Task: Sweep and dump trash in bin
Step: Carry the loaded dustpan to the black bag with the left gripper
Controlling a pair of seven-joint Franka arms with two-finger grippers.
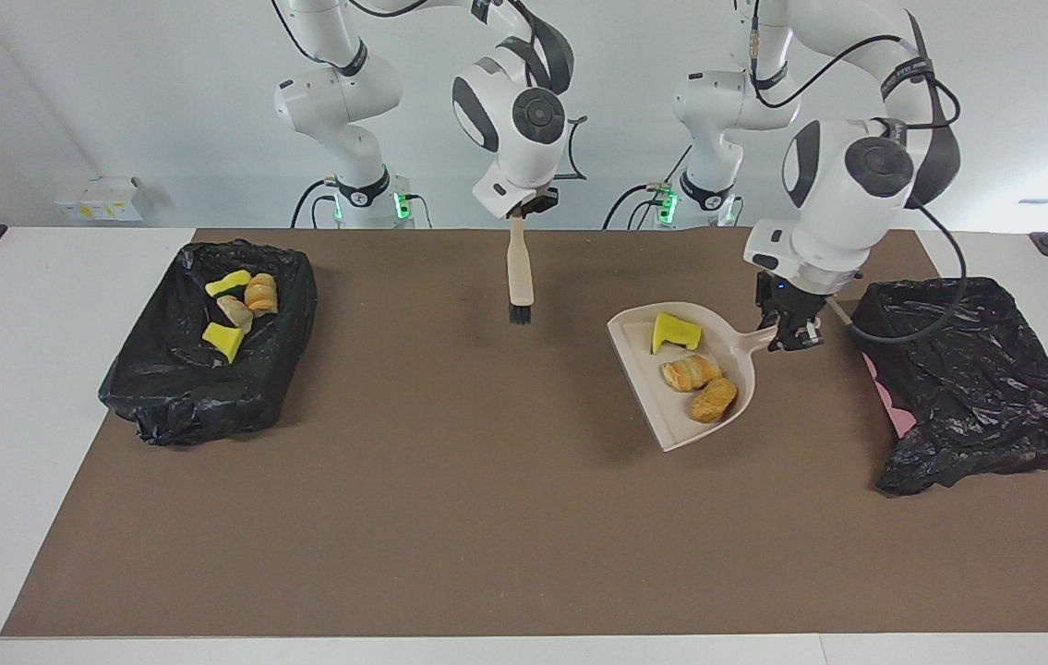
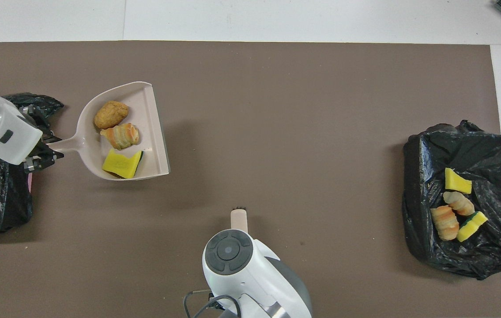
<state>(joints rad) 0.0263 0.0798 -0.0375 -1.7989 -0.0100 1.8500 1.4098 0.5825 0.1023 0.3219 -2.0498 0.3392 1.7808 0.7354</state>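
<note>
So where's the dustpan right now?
The left claw holds the dustpan by its handle, up over the brown mat beside the black bin at the left arm's end.

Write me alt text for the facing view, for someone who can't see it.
The left pincer holds a beige dustpan carrying three trash pieces above the brown mat, beside a black-lined bin. The right pincer holds a brush upright; a second bin holds four pieces.

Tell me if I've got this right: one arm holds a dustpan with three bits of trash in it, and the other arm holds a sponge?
Not quite. In the facing view the right gripper holds a brush, not a sponge. The left gripper does hold the dustpan with three trash pieces.
</note>
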